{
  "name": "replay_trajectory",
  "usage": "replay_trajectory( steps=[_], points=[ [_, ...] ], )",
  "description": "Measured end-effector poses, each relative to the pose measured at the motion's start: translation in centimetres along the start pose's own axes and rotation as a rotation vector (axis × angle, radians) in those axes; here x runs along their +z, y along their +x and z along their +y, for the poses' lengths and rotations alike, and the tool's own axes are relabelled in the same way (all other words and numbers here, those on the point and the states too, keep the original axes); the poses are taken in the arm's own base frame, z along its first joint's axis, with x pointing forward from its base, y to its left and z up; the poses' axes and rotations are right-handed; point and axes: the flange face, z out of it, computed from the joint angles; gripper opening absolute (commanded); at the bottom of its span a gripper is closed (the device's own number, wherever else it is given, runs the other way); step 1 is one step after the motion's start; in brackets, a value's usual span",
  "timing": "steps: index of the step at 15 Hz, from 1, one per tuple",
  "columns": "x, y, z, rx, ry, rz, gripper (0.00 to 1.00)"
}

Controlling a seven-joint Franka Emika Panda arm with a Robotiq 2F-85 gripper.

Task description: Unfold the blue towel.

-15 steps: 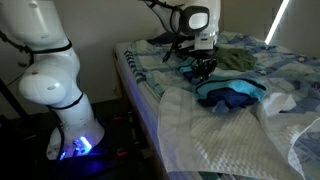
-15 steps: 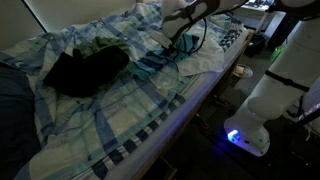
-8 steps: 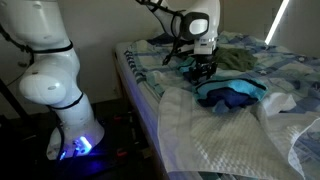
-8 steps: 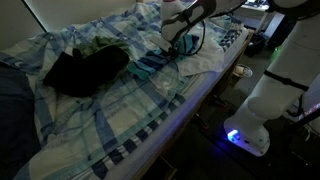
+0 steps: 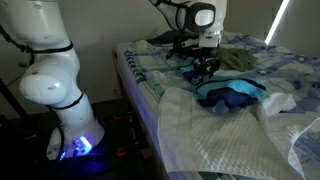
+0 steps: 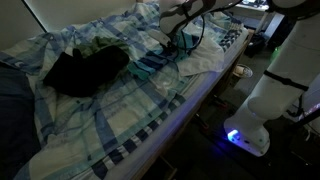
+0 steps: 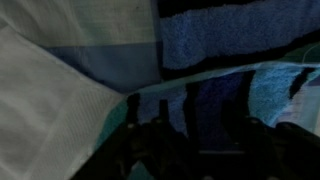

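Note:
The blue towel (image 5: 231,95) lies bunched on the bed, bright blue with dark stripes, partly on the white blanket (image 5: 225,135). It also shows in an exterior view as a striped fold (image 6: 150,66). My gripper (image 5: 204,66) hangs just above the towel's middle, pointing down (image 6: 178,45). The wrist view is dark. There the gripper (image 7: 215,105) shows two fingers apart, with the blue towel (image 7: 210,40) below and between them. I see nothing clamped.
A pale blue checked bedsheet (image 6: 110,120) covers the bed. A black garment (image 6: 85,70) and a green cloth (image 5: 238,60) lie farther up it. The robot's white base (image 5: 50,85) stands beside the bed edge. The white blanket (image 7: 50,100) fills the wrist view's left.
The gripper has shifted only slightly above the towel's middle. The towel and blanket lie as before.

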Motion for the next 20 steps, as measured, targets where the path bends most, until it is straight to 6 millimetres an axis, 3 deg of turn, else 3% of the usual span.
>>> replay_trajectory(
  steps=[1, 2, 3, 5, 10, 14, 20],
  points=[
    [-0.4, 0.1, -0.2, 0.001, -0.001, 0.001, 0.19],
    [-0.8, 0.1, -0.4, 0.002, -0.002, 0.002, 0.34],
    [-0.9, 0.1, -0.5, 0.001, -0.003, 0.002, 0.56],
    [-0.6, 0.1, -0.5, -0.001, -0.009, 0.002, 0.62],
    [0.7, -0.8, -0.3, -0.054, -0.033, -0.002, 0.98],
    [1.8, -1.4, 0.0, -0.082, -0.054, -0.005, 1.00],
    [1.9, -1.4, 0.0, -0.082, -0.055, -0.006, 1.00]
  ],
)
